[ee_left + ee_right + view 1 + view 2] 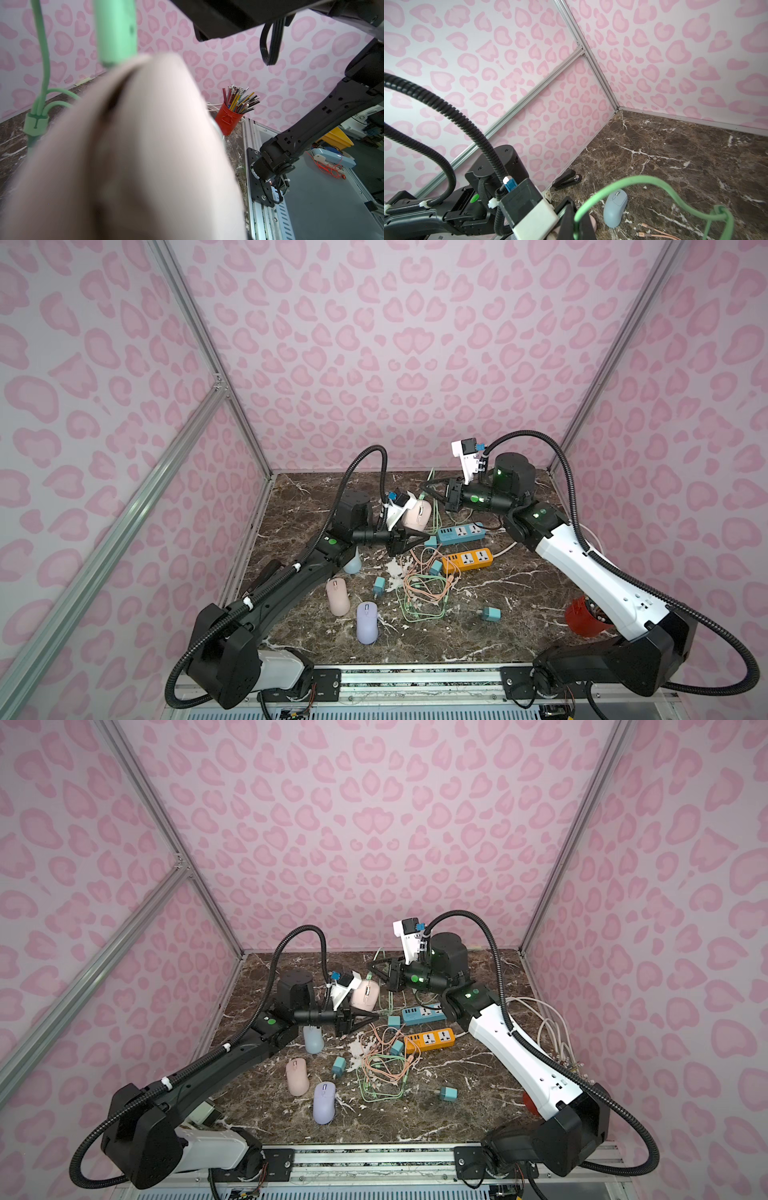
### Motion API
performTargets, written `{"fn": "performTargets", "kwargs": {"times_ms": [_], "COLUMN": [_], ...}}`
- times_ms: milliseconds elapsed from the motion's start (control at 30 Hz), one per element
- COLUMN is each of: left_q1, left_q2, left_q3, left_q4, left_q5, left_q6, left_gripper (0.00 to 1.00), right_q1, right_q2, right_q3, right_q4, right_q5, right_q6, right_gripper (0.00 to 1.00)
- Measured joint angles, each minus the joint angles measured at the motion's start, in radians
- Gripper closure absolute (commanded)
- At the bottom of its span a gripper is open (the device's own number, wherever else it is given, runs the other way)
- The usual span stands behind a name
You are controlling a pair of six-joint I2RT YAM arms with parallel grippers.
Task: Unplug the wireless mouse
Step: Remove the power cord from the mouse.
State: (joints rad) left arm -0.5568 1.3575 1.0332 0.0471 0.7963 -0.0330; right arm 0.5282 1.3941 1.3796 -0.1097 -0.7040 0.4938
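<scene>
A pink wireless mouse (417,514) is lifted off the marble table at the back. My left gripper (424,536) is shut on it from below. In the left wrist view this mouse (145,145) fills the picture and hides the jaws. A green plug (114,31) sits at its front tip. The green cable (643,180) loops up from the plug into my right gripper (579,224), which is shut on it. In both top views the right gripper (372,969) hovers just right of the mouse, a little higher.
On the table lie another pink mouse (337,596), a purple mouse (367,622) and a blue mouse (615,208). A cable tangle (419,589), a blue power strip (461,533), an orange one (467,559) and teal chargers (379,586) fill the middle. A red pencil cup (228,120) stands front right, a stapler (566,179) at the left wall.
</scene>
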Motion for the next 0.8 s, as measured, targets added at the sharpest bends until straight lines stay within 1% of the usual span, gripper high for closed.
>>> {"fn": "performTargets", "kwargs": {"times_ms": [33,67,267,400,500,600,700,800], "left_q1": [0.000,0.000,0.000,-0.001,-0.005,-0.008,-0.023,-0.029], "left_q2": [0.002,0.004,0.008,0.027,0.051,0.078,0.093,0.092], "left_q3": [0.002,0.004,0.014,0.039,0.077,0.098,0.119,0.127], "left_q4": [-0.001,-0.002,-0.014,-0.025,-0.028,-0.133,-0.231,-0.280], "left_q5": [0.000,0.000,0.000,-0.002,-0.019,-0.049,-0.062,-0.074], "left_q6": [0.000,0.000,0.000,0.012,0.029,0.053,0.094,0.124], "left_gripper": [0.97,0.97,0.97,0.97,0.97,0.97,0.97,0.97], "right_q1": [0.000,0.000,-0.010,-0.063,-0.112,-0.164,-0.172,-0.167], "right_q2": [0.001,0.001,0.001,0.000,0.025,0.056,0.113,0.191], "right_q3": [0.000,0.000,0.008,0.029,0.103,0.229,0.353,0.432], "right_q4": [0.000,0.000,-0.014,-0.061,-0.125,-0.110,-0.052,-0.007], "right_q5": [0.003,0.004,0.006,-0.027,-0.061,-0.026,-0.026,-0.032], "right_q6": [-0.002,-0.006,-0.016,-0.014,-0.005,-0.001,0.014,0.050], "right_gripper": [1.00,1.00,1.00,1.00,1.00,1.00,1.00,1.00]}}
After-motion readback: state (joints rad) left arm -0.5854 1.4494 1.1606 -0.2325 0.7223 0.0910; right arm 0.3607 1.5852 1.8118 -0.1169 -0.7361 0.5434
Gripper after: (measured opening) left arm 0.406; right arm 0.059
